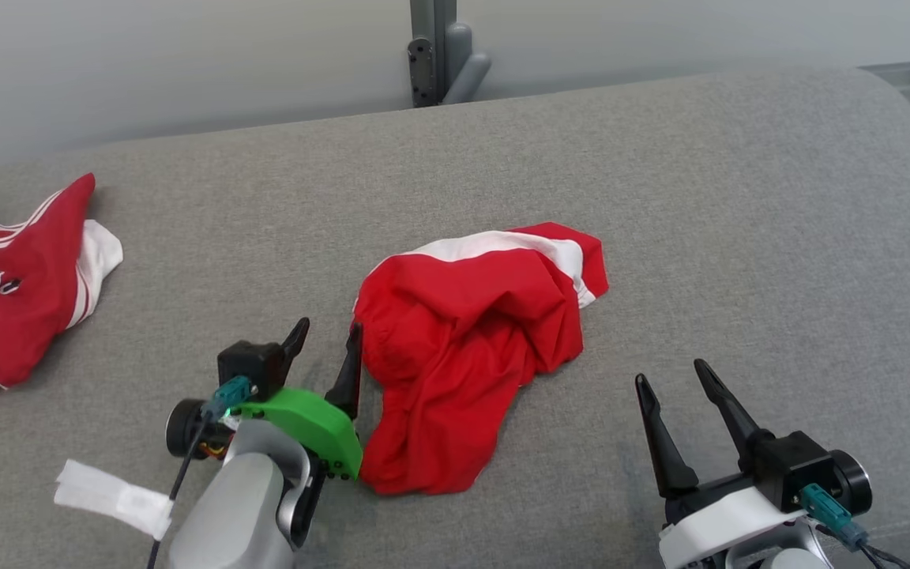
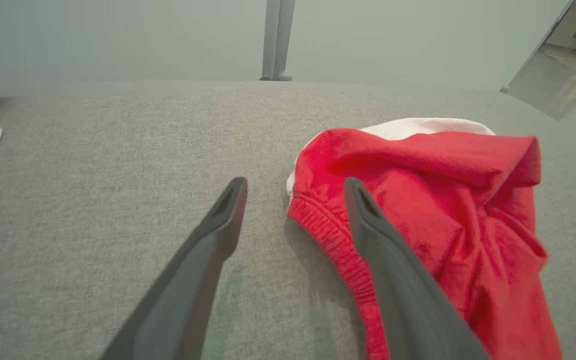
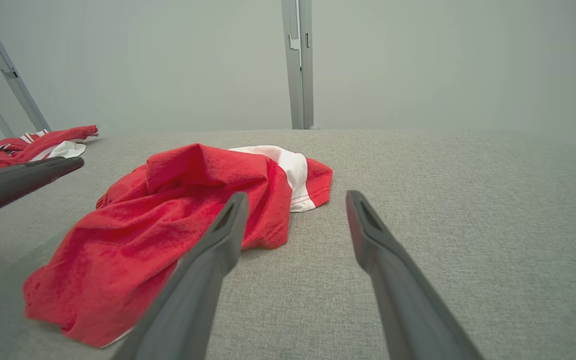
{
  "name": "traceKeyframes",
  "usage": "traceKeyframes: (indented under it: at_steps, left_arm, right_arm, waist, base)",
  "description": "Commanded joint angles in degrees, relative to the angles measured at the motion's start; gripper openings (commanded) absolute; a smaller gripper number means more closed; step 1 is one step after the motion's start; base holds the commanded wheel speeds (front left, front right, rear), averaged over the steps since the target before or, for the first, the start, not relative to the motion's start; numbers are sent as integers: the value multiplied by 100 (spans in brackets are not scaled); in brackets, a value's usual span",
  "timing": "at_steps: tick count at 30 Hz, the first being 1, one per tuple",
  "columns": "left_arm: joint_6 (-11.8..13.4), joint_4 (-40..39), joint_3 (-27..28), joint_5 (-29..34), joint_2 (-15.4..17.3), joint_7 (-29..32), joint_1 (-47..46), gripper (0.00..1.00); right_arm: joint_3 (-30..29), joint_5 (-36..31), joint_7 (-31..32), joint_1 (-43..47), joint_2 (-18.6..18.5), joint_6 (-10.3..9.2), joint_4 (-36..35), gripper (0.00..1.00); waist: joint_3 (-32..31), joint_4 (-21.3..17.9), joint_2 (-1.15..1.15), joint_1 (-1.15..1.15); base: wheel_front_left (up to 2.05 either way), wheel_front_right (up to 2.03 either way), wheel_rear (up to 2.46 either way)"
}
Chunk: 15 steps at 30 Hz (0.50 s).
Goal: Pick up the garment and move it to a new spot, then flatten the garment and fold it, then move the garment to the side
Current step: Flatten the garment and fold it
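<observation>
Light: we are seeing soft, even brightness.
Shadows: we are finding faint ones beside the garment (image 1: pixel 463 348).
Focus: we are seeing near fingers (image 2: pixel 205 260) blurring in wrist views.

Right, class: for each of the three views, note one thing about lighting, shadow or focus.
Head view: soft, even light, sharp focus, a faint shadow under the red garment. Left wrist view: the left gripper blurs toward the bottom edge, and a shadow lies beside the waistband. Right wrist view: hazy wall; the right gripper goes soft near the lens.
</observation>
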Motion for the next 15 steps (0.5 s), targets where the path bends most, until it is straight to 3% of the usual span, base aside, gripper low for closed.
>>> traceKeyframes:
  at_steps: [1, 12, 13, 14, 15]
  left_arm:
    - [-33, 196, -74, -29, 16, 12, -269, 100]
    - [-102, 2051, -739, 62, 122, 475, -1381, 100]
    - [-103, 2146, -777, 103, 156, 426, -1440, 68]
    - [-107, 2211, -834, 157, 172, 365, -1496, 25]
    - [-107, 2271, -865, 192, 189, 310, -1546, 0]
  right_arm:
    - [2, -23, -16, -87, -11, 0, 11, 100]
    - [106, 104, -16, -333, -9, 0, 26, 100]
    - [108, 125, -16, -345, -9, 0, 22, 100]
    - [115, 139, -17, -355, -8, 0, 18, 100]
    - [111, 163, -16, -353, -9, 0, 18, 100]
  waist:
    - [214, -228, 0, 0]
    - [467, -687, 0, 0]
    - [472, -722, 0, 0]
    - [473, -755, 0, 0]
    - [468, -782, 0, 0]
  base:
    - [0, 0, 0]
    - [0, 0, 0]
    - [0, 0, 0]
    - [0, 0, 0]
    - [0, 0, 0]
